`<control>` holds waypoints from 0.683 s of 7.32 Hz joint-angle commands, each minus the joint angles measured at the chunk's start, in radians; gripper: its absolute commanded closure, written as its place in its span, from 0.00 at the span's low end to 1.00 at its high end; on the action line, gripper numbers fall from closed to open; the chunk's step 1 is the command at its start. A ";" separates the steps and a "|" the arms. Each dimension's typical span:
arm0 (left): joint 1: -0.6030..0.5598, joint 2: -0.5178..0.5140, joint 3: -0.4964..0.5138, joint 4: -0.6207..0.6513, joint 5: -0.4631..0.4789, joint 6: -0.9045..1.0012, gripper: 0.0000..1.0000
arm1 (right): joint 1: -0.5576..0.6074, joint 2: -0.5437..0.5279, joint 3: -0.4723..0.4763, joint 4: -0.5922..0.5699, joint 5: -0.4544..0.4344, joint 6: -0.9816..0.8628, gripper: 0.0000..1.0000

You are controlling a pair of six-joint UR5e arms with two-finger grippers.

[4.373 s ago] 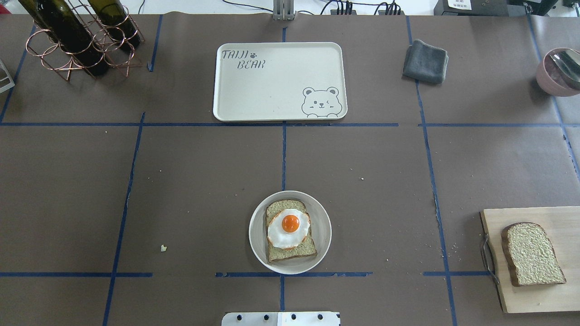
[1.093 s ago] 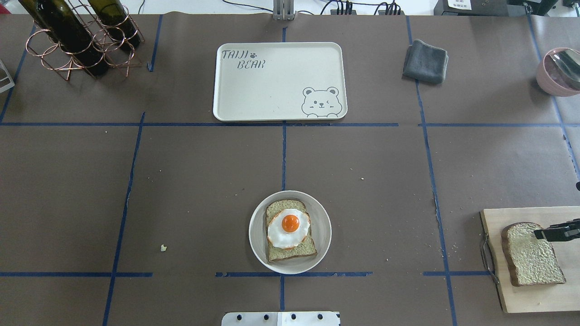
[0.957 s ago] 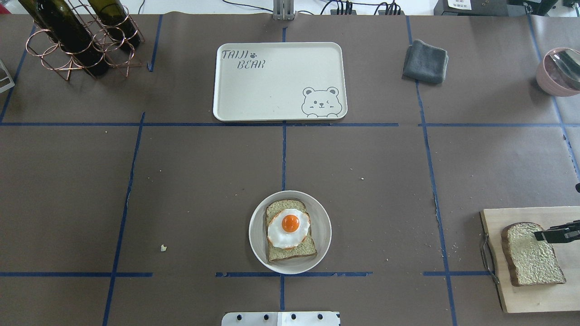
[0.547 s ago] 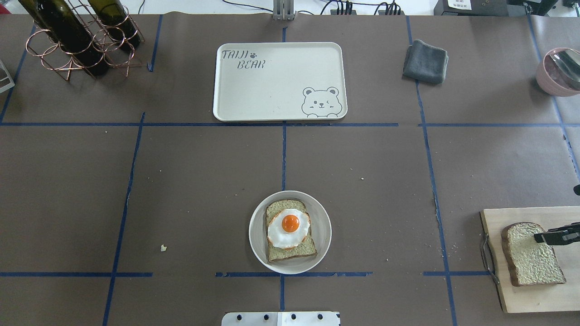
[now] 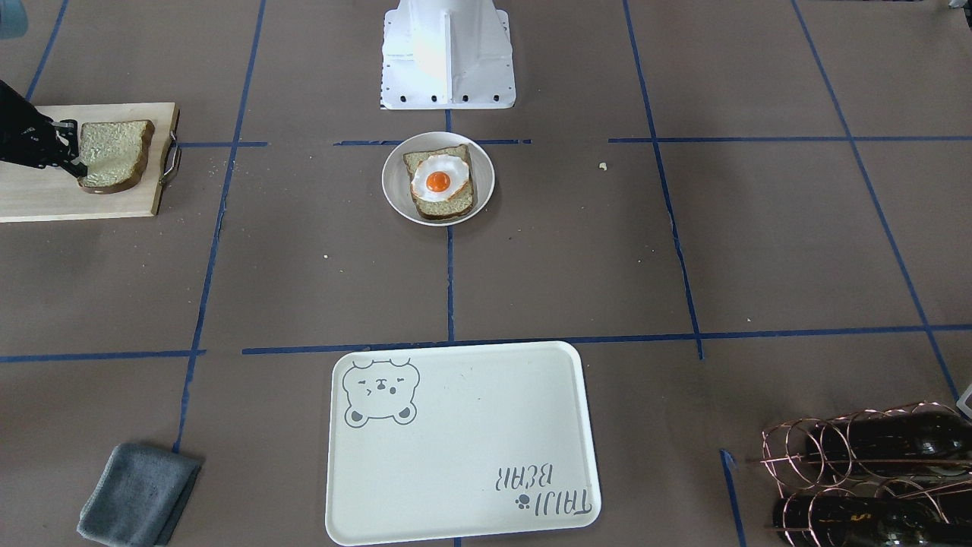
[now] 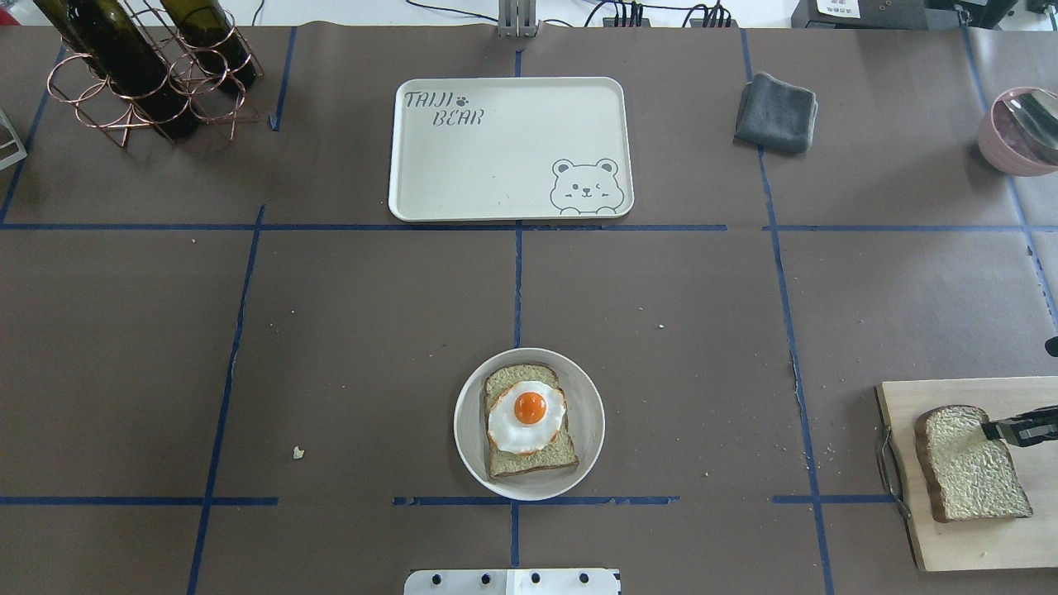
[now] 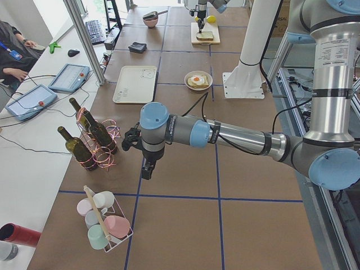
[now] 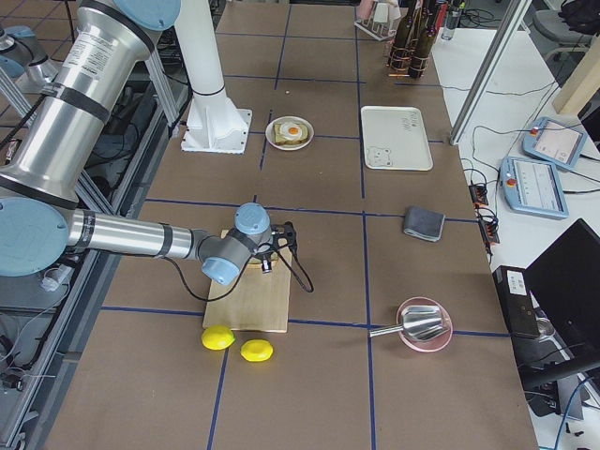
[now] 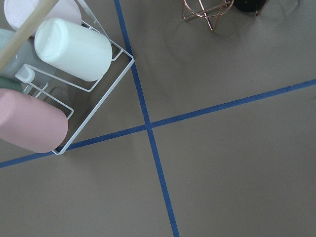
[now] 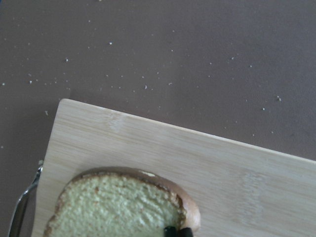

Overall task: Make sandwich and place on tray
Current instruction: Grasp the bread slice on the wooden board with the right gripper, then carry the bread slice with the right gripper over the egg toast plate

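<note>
One bread slice (image 6: 533,461) lies on a round white plate (image 6: 591,421) at the table's near centre, with the fried egg (image 6: 527,417) on top. The second slice (image 6: 967,471) lies on the wooden cutting board (image 6: 975,545) at the near right. My right gripper (image 6: 988,430) comes in low from the right. Its fingertips (image 10: 172,231) stand together on this slice's crust edge. The cream bear tray (image 6: 496,157) sits bare at the far centre. My left gripper (image 7: 145,171) hangs over the table's left end; I cannot tell whether it is open or shut.
A wine bottle rack (image 6: 140,66) stands far left and a wire rack of cups (image 9: 59,74) lies beyond it. A grey cloth (image 6: 775,111) and a pink bowl with a scoop (image 6: 1017,132) are far right. Two lemons (image 8: 234,342) lie past the board.
My right gripper came into view over the board and reached the second slice. Both bread slices and the egg have not moved.
</note>
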 commanded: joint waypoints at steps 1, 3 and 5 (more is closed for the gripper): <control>0.000 -0.001 -0.004 0.000 0.000 0.000 0.00 | 0.008 0.000 0.028 0.006 0.030 0.001 1.00; 0.000 -0.002 -0.005 0.000 0.000 0.000 0.00 | 0.106 0.015 0.078 0.006 0.184 0.000 1.00; 0.000 -0.002 -0.005 0.005 0.000 0.000 0.00 | 0.140 0.044 0.117 0.003 0.249 0.006 1.00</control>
